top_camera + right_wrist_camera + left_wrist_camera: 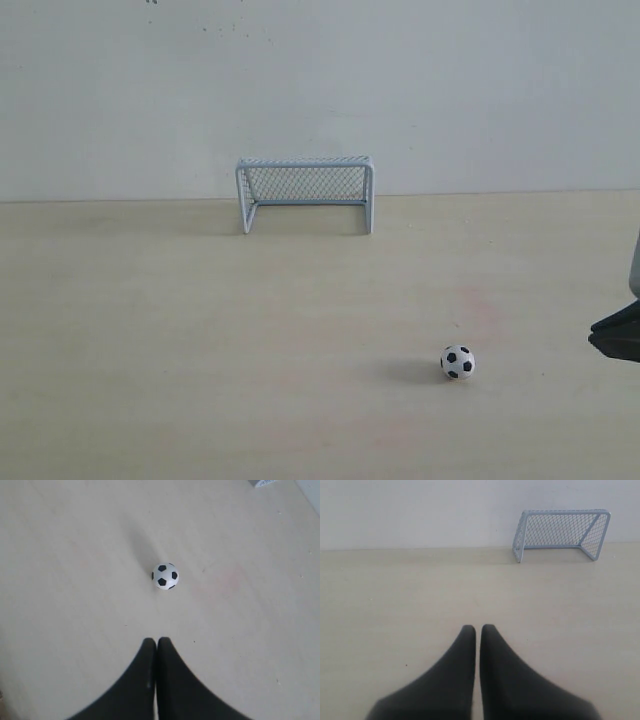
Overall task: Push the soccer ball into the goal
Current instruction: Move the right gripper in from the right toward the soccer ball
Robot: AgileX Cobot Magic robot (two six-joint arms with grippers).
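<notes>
The soccer ball (457, 362), white with black patches, rests on the pale wooden table near the front right; the right wrist view shows the ball (165, 576) a short way ahead of my right gripper (156, 641), which is shut and empty. Only that gripper's dark tip (618, 338) pokes in at the exterior view's right edge, well apart from the ball. The white-framed goal (305, 192) with mesh netting stands at the back centre against the wall, mouth facing forward. My left gripper (478, 628) is shut and empty, well above bare table, with the goal (561, 534) far off.
A plain white wall rises behind the goal. The wooden table (200, 330) stretches wide around the ball and goal. A small white object corner (263, 483) shows at one edge of the right wrist view.
</notes>
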